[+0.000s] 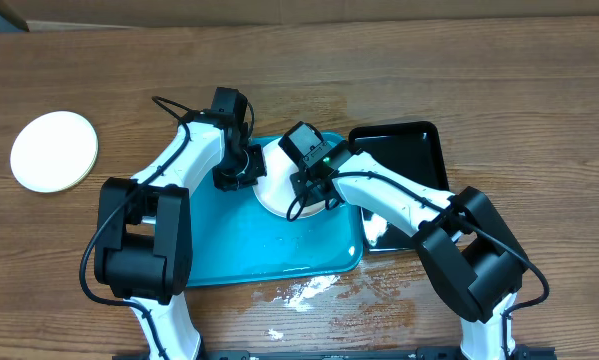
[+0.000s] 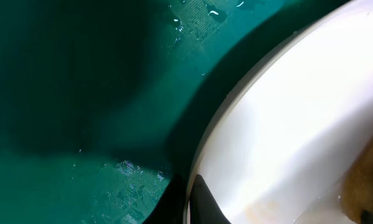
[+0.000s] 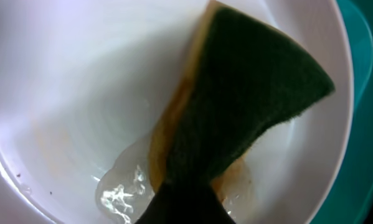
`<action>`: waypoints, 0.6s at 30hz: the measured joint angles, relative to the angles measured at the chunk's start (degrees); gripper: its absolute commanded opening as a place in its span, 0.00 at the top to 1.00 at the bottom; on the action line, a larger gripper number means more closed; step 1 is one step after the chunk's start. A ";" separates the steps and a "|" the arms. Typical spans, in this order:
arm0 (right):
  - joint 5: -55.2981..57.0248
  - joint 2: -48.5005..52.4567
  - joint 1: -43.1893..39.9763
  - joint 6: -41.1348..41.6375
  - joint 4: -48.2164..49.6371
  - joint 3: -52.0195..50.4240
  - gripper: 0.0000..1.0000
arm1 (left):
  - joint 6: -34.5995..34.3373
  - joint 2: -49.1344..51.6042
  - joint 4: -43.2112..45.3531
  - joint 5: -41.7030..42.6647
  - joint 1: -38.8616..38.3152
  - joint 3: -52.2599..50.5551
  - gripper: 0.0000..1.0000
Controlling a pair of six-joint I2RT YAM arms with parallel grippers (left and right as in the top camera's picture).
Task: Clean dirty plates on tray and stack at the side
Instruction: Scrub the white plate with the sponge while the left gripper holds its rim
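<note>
A white plate (image 1: 275, 190) lies on the turquoise tray (image 1: 239, 245), near its far edge. My left gripper (image 1: 237, 178) is shut on the plate's left rim, with one finger (image 2: 202, 200) on top of the plate (image 2: 298, 118) and the other under it. My right gripper (image 1: 309, 192) is shut on a green and yellow sponge (image 3: 248, 93) and presses it onto the plate (image 3: 80, 81). Soapy water and a brown smear lie by the sponge. A second plate (image 1: 54, 151), pale, sits on the table at the far left. A third plate is not in view.
A glossy black tray (image 1: 404, 150) stands right of the turquoise one, with something white (image 1: 374, 230) at its front left. White shiny patches show on the table in front of the turquoise tray. The tray floor (image 2: 80, 93) is wet.
</note>
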 measured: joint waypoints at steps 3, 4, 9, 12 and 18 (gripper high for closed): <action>0.17 -0.02 0.00 0.00 -2.38 0.00 0.96 | 0.00 0.00 0.00 0.15 0.00 0.00 0.96; 0.50 -0.02 0.00 0.00 -2.69 0.00 0.96 | 0.00 0.00 -0.02 0.17 0.00 0.00 0.96; 4.24 -0.02 0.33 -0.02 -3.48 -0.04 0.96 | 0.00 0.00 -0.02 0.31 0.00 0.00 0.96; 7.08 -0.07 0.37 -0.07 0.20 -1.44 0.96 | 0.00 0.00 -0.42 -0.33 0.00 0.00 0.96; 10.91 -0.52 -0.13 -0.83 8.11 -4.76 0.96 | 1.53 0.00 -1.07 -0.98 0.00 0.00 0.96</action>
